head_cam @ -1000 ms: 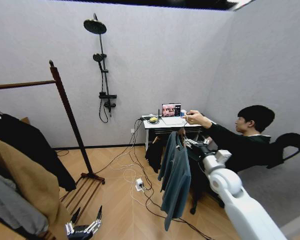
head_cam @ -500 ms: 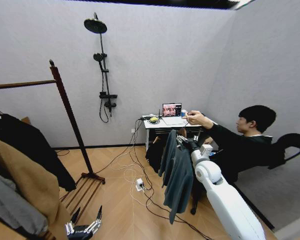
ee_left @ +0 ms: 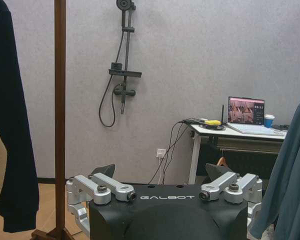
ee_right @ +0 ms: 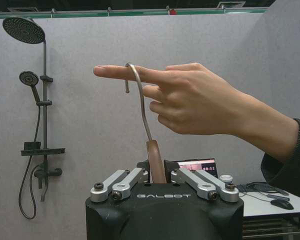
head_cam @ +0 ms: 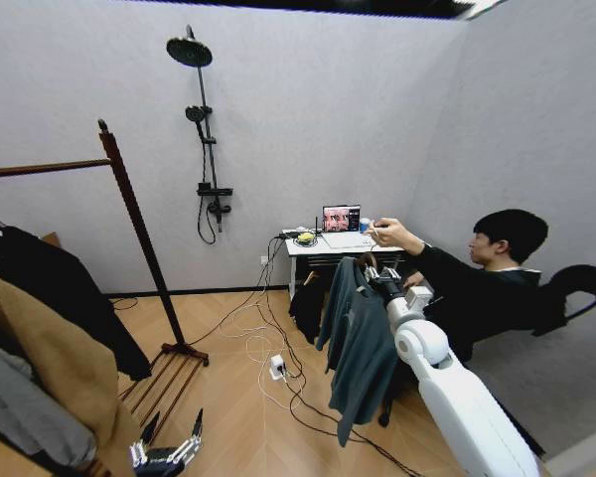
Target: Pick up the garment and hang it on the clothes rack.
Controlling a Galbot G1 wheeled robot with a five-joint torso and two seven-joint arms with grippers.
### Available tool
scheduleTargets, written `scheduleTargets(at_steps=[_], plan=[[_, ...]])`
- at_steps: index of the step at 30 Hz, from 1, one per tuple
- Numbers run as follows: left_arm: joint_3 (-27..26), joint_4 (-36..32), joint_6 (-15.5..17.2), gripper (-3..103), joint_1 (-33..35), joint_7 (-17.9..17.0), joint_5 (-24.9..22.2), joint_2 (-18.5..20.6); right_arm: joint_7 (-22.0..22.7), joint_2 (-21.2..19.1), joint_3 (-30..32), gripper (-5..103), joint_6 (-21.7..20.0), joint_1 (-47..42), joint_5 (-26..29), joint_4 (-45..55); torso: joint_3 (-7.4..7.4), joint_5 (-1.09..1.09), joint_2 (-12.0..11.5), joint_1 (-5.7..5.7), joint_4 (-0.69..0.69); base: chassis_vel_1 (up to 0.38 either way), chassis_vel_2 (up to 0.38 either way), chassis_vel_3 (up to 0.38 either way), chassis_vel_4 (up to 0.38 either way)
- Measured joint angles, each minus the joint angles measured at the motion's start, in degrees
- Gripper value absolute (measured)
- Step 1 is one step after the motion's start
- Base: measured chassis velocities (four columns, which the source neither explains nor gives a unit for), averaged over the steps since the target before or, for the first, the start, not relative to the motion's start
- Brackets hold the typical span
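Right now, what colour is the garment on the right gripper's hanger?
Dark teal blue-green, plain. The garment shows best in the head view, hanging by the right gripper.

A plain dark teal garment [head_cam: 358,343], a dark-brown wooden clothes rack [head_cam: 134,224], pale grey walls [head_cam: 298,129].

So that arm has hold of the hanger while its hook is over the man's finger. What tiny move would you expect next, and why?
Probably a small lift. The right gripper is closed on the hanger's wooden neck, yet the metal hook rests over the person's finger. Raising it slightly should free the teal garment before carrying it to the clothes rack.
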Motion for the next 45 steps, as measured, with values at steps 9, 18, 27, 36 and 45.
scheduleTargets(at_steps=[9, 18, 27, 36, 45], plan=[[0.0, 0.0, 0.0, 100, 0.0, 0.0, 0.0, 0.0, -0.2, -0.8, 1.5, 9, 0.8, -1.9, -0.2, 1.4, 0.0, 0.0, 0.0, 0.0, 0.0, 0.0, 0.0, 0.0, 0.0], [0.0, 0.0, 0.0, 100, 0.0, 0.0, 0.0, 0.0, -2.0, -2.5, 4.9, 9, 0.8, -8.8, 0.6, 6.9, 0.0, 0.01, 0.0, 0.0, -0.01, 0.0, 0.0, 0.0, 0.0], [0.0, 0.0, 0.0, 100, 0.0, 0.0, 0.0, 0.0, -3.8, -3.1, 7.9, 9, -1.2, -15.4, 1.3, 14.6, 0.0, 0.0, 0.0, 0.0, 0.01, 0.0, 0.0, 0.0, 0.0], [0.0, 0.0, 0.0, 100, 0.0, 0.0, 0.0, 0.0, -3.3, -3.0, 10.4, 9, -2.7, -18.0, 4.2, 20.6, 0.0, -0.01, 0.0, 0.0, 0.0, 0.0, 0.0, 0.0, 0.0], [0.0, 0.0, 0.0, 100, 0.0, 0.0, 0.0, 0.0, -3.5, -2.9, 12.8, 9, -1.5, -19.2, 4.7, 19.3, 0.0, 0.01, 0.0, 0.0, -0.01, 0.0, 0.0, 0.0, 0.0]])
